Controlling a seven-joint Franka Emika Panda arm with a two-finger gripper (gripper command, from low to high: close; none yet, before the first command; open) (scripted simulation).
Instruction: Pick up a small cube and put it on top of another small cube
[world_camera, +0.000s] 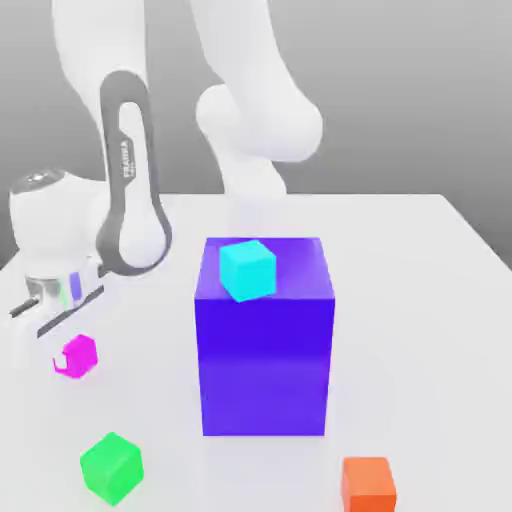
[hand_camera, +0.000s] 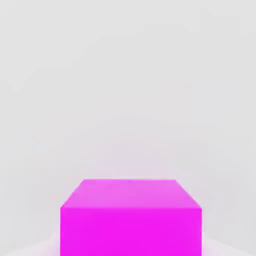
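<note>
The small magenta cube (world_camera: 78, 355) rests on the white desk (world_camera: 440, 300), near the exterior view's left edge, well apart from the big blue-purple block (world_camera: 264, 340) that carries a cyan cube (world_camera: 247, 269) on its top. The gripper (world_camera: 62, 362) is low over the magenta cube, and a dark fingertip shows at the cube's side; the fingers are clenched, and it seems they are closed on this cube, though the contact itself is hard to see. In the hand view the magenta cube (hand_camera: 131, 217) sits very close under the camera. The risk, in my judgement, is a shallow or off-centre hold: if the fingers catch only an edge, the cube may turn or slip out during the lift. Later, the placing on the cyan cube needs good alignment, because the target is small and high, and a push could knock it off the block. The green cube (world_camera: 111, 466) and orange cube (world_camera: 368, 485) lie nearer to the camera, away from the path.
</note>
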